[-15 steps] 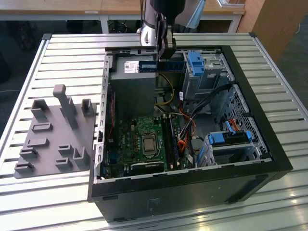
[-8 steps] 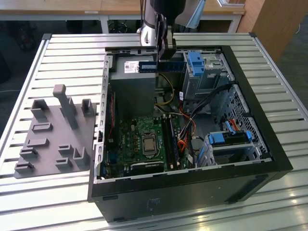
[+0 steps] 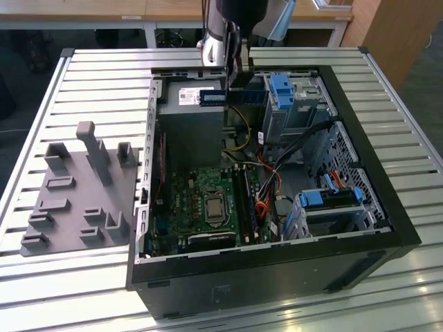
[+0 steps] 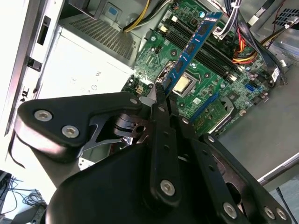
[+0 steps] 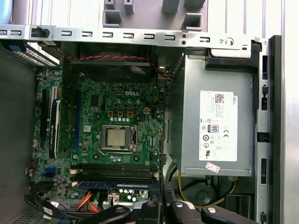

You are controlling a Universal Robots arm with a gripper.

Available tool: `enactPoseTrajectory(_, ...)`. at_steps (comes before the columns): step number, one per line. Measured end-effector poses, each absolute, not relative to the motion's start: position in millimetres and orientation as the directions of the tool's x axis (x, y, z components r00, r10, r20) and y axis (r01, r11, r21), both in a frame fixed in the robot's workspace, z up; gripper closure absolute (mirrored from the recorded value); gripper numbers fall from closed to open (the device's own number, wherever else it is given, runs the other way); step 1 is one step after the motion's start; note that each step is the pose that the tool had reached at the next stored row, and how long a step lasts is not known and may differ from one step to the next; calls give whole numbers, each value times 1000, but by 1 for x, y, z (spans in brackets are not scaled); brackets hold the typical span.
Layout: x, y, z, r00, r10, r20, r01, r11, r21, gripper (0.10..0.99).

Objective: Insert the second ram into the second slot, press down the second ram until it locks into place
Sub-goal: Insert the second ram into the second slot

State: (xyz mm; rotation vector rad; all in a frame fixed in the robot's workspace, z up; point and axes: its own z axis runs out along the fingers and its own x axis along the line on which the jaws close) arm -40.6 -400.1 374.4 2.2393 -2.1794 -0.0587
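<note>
The gripper has its jaws pinched onto one end of the blue memory stick, which hangs above the green board, its long side running away from the jaws roughly along the black slots below, not yet seated

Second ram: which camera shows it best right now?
The second wrist view: the second ram runs out from the fingers with chips showing, above the motherboard. The exterior view shows it from afar, below the arm; the first wrist view, a thin blue edge.
</note>
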Motion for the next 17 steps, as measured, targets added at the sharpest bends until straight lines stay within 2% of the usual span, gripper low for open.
enactPoseTrajectory(17, -23, -407, 373, 27, -1000, -12, -999, -27, 38, 949)
